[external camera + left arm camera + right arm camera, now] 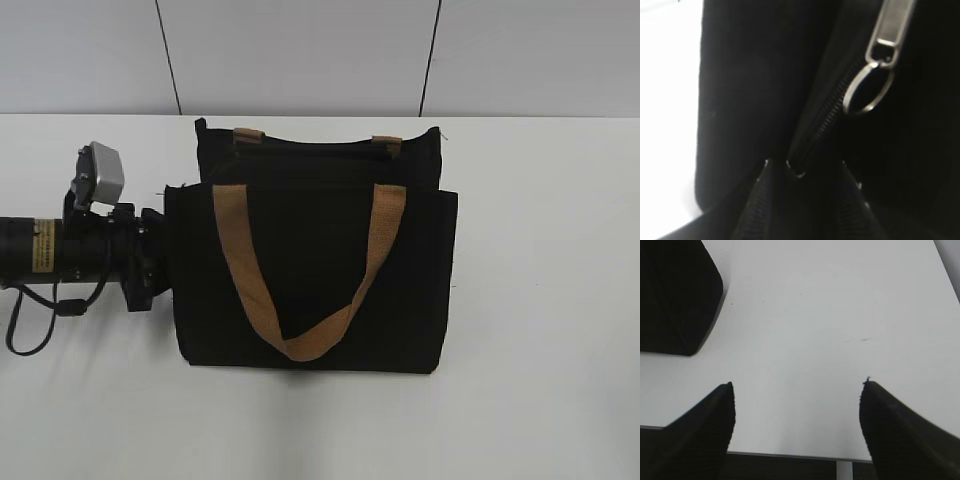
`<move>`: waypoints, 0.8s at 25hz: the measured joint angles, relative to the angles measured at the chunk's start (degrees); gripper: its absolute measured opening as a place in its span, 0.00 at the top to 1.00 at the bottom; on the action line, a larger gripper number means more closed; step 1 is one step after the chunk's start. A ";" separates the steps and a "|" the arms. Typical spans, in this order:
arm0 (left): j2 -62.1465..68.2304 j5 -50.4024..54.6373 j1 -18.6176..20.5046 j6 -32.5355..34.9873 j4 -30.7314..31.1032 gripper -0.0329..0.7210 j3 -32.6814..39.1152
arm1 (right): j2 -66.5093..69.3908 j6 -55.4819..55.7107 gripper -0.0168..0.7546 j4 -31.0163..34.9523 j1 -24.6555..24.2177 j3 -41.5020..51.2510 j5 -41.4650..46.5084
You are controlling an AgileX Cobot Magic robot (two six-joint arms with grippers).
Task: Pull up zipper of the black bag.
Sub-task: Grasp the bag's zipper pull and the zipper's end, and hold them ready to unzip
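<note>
Here left end effector point(805, 200) pinches black bag point(310, 270) edge; right end effector point(796, 432) spread.

From my remote station I see a plain white surface point(540, 300) filling most of the exterior view. Behind it stands a pale grey panelled wall point(300, 50), divided by two thin dark seams point(168, 55). Lighting is even and diffuse.

Black cylindrical arm point(60, 250) bears a yellow label, grey camera box, black cable.
</note>
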 joint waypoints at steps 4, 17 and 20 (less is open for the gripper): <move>2.04 0.39 -2.57 0.00 -2.93 0.59 -2.10 | 0.00 0.00 0.22 0.00 0.00 0.00 0.00; -8.71 8.16 -2.51 0.06 -8.25 0.93 2.81 | 0.00 0.00 0.22 0.00 0.00 0.00 0.00; -15.58 15.36 -2.32 0.06 -9.16 0.93 5.25 | 0.00 0.00 0.22 0.00 0.00 0.00 0.00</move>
